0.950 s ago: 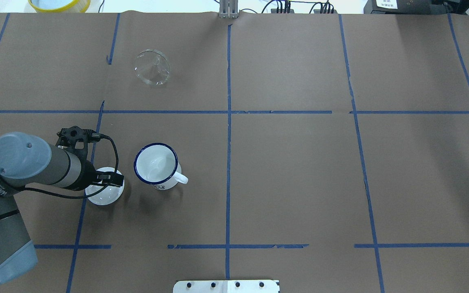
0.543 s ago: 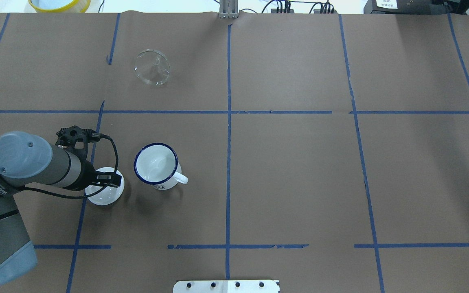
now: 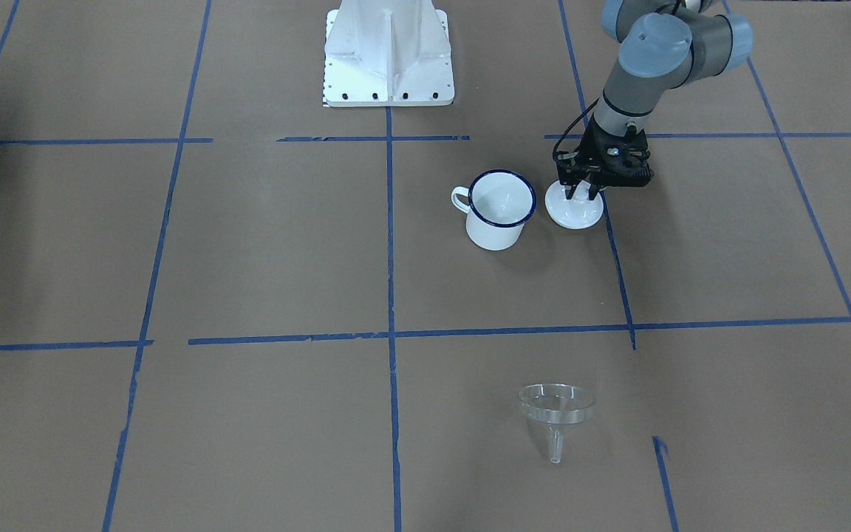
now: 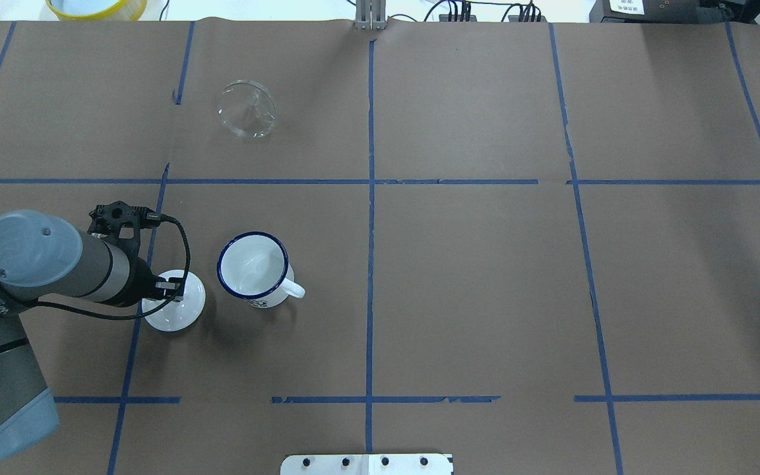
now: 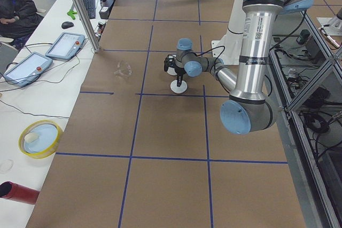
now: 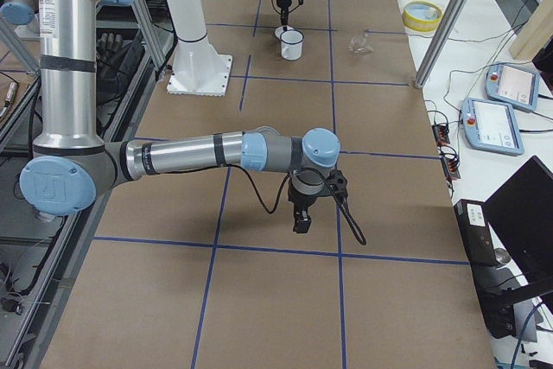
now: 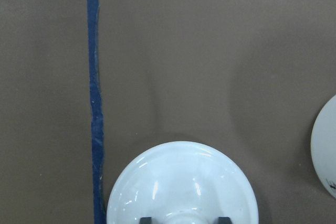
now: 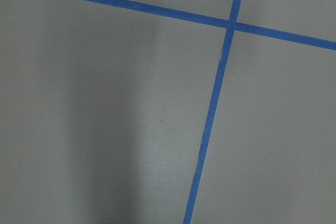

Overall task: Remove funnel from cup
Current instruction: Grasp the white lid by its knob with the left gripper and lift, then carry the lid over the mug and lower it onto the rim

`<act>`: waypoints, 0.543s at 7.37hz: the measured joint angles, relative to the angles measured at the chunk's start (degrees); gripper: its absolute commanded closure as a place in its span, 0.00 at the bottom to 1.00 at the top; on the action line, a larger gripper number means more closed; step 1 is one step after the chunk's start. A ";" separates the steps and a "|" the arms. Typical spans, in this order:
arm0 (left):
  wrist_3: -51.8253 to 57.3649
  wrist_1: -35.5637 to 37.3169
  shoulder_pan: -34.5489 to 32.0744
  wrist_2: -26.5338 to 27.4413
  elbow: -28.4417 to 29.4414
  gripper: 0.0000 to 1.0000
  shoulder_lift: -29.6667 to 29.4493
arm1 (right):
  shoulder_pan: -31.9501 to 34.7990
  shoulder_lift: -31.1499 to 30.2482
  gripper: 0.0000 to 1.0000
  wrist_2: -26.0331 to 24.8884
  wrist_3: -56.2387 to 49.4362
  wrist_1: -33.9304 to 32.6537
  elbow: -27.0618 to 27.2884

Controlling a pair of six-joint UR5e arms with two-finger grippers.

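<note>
Nearest the robot, the left arm (image 4: pixel 43 260) hangs its left jaws over a white lid (image 7: pixel 181 182) that sits on the tabletop (image 4: pixel 485 297). The two dark fingertips (image 7: pixel 146 219) stand parted on either side of the lid's knob (image 7: pixel 185 216). A sliver of white shows between each tip and the knob, so the left jaws look open and seem to hold nothing. Just beside the lid, not touching it, stands the cup (image 4: pixel 253 267), upright and empty, with its handle turned away from the lid. The right arm (image 6: pixel 190 155) hovers over bare tabletop off to its own side; whether the right jaws are open cannot be told from the one side view that shows them. Farthest out, well apart from the cup, the funnel (image 4: pixel 246 109) lies tipped over on the tabletop, so the removal itself looks done. What is left, by my reading, is to grip the lid by its knob. Close the jaws on the knob, then rise straight up with the lid held, so that it does not drag into the cup. Any sideways travel should come only after that. The funnel should be left where it lies.
</note>
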 measured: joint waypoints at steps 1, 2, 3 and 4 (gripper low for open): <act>0.15 0.87 -0.29 -0.02 -1.11 1.00 0.16 | 0.00 0.00 0.00 0.00 0.00 0.00 0.00; 0.36 3.41 -1.09 -0.08 -3.55 1.00 0.21 | 0.00 -0.01 0.00 0.00 0.00 0.00 0.00; 0.45 7.10 -2.17 -0.14 -6.90 1.00 0.11 | 0.00 -0.02 0.00 0.00 0.00 0.00 0.00; 0.47 11.63 -3.07 -0.21 -10.60 1.00 -0.52 | 0.00 -0.03 0.00 0.00 0.00 0.00 -0.01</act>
